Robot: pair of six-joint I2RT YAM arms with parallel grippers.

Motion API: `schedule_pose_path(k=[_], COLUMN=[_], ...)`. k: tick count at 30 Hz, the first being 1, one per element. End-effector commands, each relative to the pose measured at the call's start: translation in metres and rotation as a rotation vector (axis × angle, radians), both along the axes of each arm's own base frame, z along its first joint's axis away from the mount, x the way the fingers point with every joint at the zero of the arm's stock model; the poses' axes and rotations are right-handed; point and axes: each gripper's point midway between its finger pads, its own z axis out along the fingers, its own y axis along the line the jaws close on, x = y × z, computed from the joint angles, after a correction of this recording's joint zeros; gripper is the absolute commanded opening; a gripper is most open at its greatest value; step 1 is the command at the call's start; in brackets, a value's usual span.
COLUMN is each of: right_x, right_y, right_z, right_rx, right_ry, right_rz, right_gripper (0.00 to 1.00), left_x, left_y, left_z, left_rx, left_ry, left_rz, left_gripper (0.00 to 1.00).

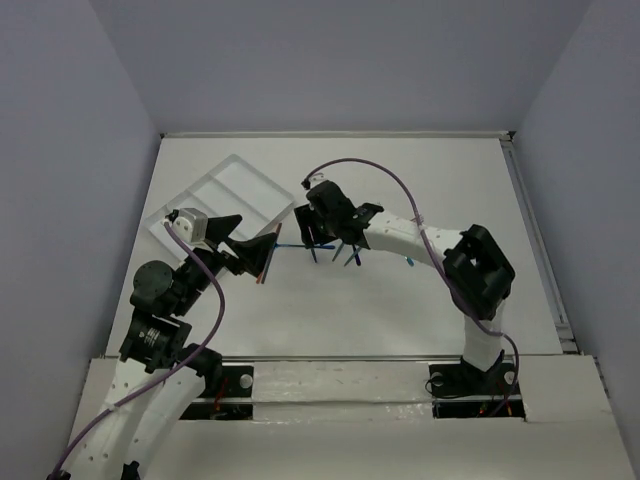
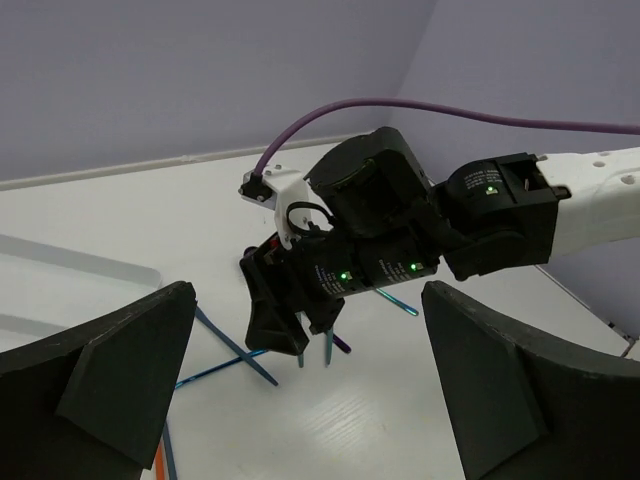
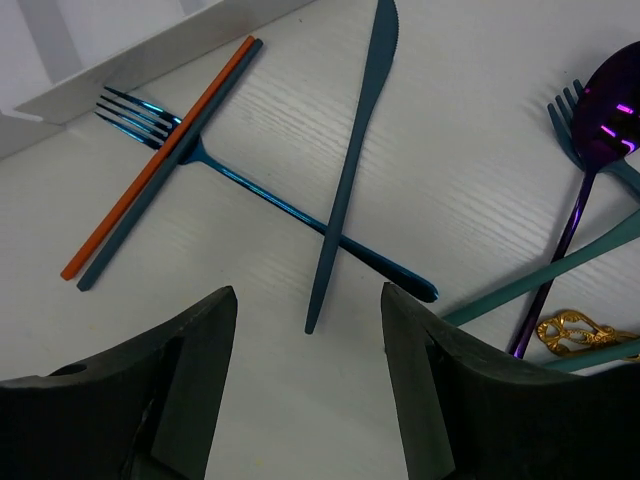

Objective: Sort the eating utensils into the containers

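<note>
**RIGHT GRIPPER OVER LOOSE UTENSILS: GRASP NOTES**

The right gripper hangs just above the table, jaws apart and empty. The left gripper is also spread wide, holding nothing. The white tray lies just beside the pile. On the table, the teal knife crosses the blue fork, and an orange stick lies over the fork's neck. All appear thin, light, stiff and glossy, so probably slippery. Pinch the knife across its handle, clear of the crossing.
</note>
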Motion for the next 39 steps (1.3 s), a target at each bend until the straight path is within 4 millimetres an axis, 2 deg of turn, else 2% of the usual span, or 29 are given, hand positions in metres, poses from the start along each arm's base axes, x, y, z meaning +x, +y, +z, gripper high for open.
schedule_pose_path(k=[1,5,8,9,11,12,14,24,28,31,37,39], right_x=[0.013,0.02,0.027,0.027,0.032,0.033,0.037,0.046,0.047,0.048,0.043,0.042], right_y=[0.008,0.011,0.013,0.012,0.014,0.014,0.016,0.02,0.026,0.028,0.025,0.022], right_z=[0.012,0.001,0.001,-0.007,-0.006,-0.013,-0.012,-0.034,-0.039,-0.046,-0.059,-0.061], right_rx=[-0.01,-0.042,-0.06,-0.085,-0.092,-0.11,-0.114,-0.161,-0.149,-0.156,-0.168,-0.172], right_ry=[-0.039,-0.027,-0.036,-0.024,-0.032,-0.02,-0.025,-0.002,0.01,0.017,0.047,0.048], right_rz=[-0.03,-0.04,-0.05,-0.052,-0.058,-0.06,-0.066,-0.087,-0.08,-0.078,-0.087,-0.095], right_gripper=[0.66,0.65,0.65,0.65,0.64,0.64,0.63,0.56,0.5,0.44,0.37,0.33], left_x=[-0.007,-0.006,-0.006,-0.006,-0.006,-0.007,-0.008,-0.01,-0.009,-0.01,-0.014,-0.015], left_y=[0.004,0.005,0.005,0.005,0.005,0.005,0.006,0.008,0.009,0.009,0.022,0.024], left_z=[0.03,0.029,0.03,0.03,0.03,0.031,0.032,0.031,0.025,0.009,-0.004,-0.014], left_rx=[-0.025,-0.026,-0.027,-0.027,-0.027,-0.028,-0.03,-0.037,-0.043,-0.039,-0.051,-0.048], left_ry=[-0.082,-0.079,-0.082,-0.082,-0.083,-0.084,-0.09,-0.083,-0.056,-0.002,0.046,0.081], left_rz=[0.007,0.016,0.018,0.016,0.016,0.016,0.016,0.03,0.038,0.045,0.105,0.118], left_gripper=[0.99,0.99,0.99,0.99,0.99,0.99,0.99,0.99,0.99,0.99,0.99,0.99])
